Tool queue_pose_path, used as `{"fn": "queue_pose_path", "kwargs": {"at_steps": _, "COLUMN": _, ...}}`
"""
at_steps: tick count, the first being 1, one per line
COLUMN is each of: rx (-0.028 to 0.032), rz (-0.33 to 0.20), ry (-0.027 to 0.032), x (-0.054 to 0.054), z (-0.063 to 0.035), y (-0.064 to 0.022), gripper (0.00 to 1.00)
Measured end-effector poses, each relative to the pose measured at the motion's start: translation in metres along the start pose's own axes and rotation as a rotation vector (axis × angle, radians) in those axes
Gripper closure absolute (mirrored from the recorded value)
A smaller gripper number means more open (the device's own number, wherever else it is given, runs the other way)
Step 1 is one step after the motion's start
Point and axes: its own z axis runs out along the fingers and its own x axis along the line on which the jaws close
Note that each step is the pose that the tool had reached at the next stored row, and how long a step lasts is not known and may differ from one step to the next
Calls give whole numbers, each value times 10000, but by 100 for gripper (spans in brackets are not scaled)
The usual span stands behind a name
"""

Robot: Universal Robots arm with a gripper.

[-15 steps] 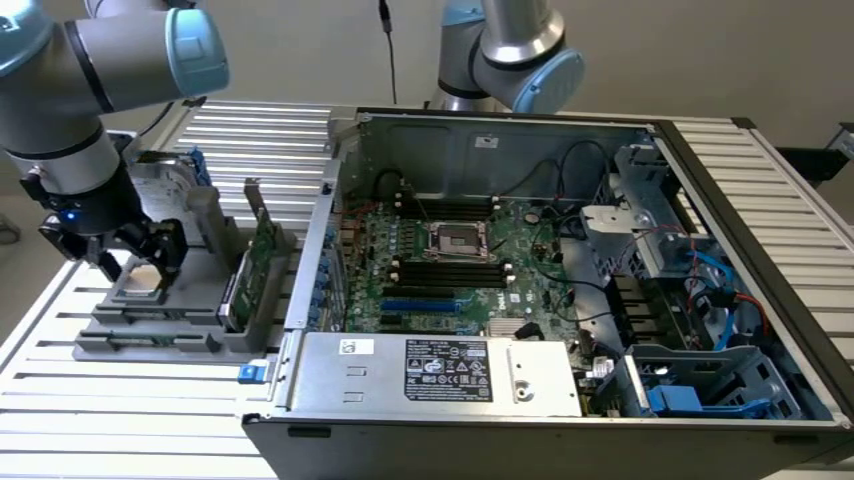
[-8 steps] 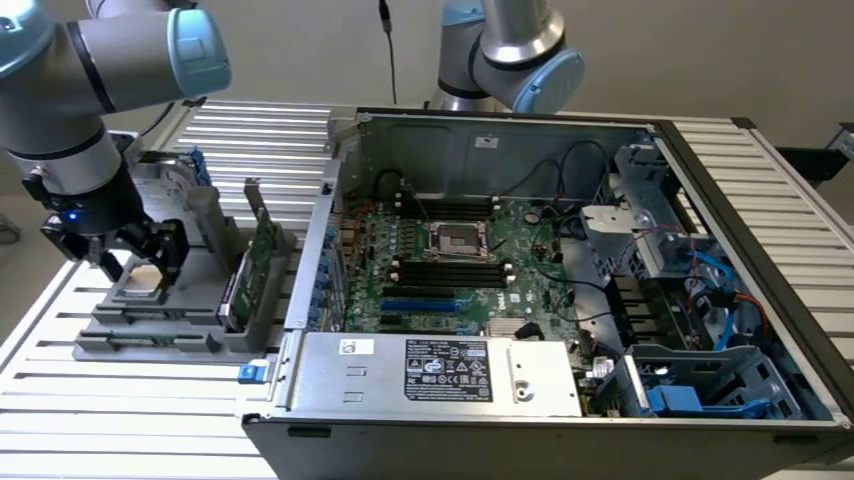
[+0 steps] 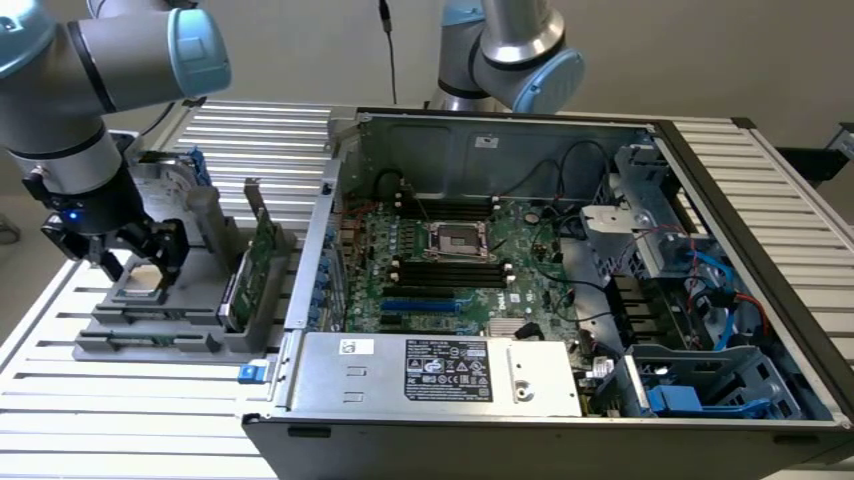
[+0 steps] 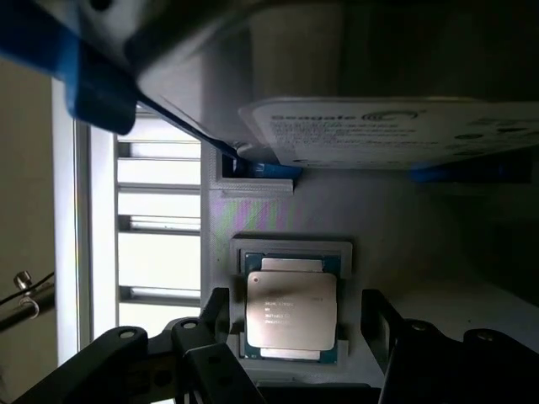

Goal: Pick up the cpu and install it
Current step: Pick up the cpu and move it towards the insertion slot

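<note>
We note the gripper (image 3: 131, 260) wide open, straddling the cpu (image 4: 292, 310) in its grey holder (image 4: 278, 220); nothing lifted yet, motherboard socket (image 3: 463, 240) empty, install not begun.

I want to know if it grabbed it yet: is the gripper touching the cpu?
Apart. In the wrist view the open gripper straddles the cpu, with grey holder showing between each finger and it.

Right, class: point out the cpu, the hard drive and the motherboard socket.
cpu (image 4: 290, 310), wrist view, centre of its metal top.
hard drive (image 4: 396, 135), wrist view, on its white label.
motherboard socket (image 3: 461, 240), exterior view, middle of the socket.
</note>
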Motion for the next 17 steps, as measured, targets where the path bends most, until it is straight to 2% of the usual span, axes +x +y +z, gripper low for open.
{"fn": "queue_pose_path", "kwargs": {"at_steps": 17, "rx": -11, "rz": 168, "ry": -3, "x": 0, "z": 25, "y": -1, "gripper": 27}}
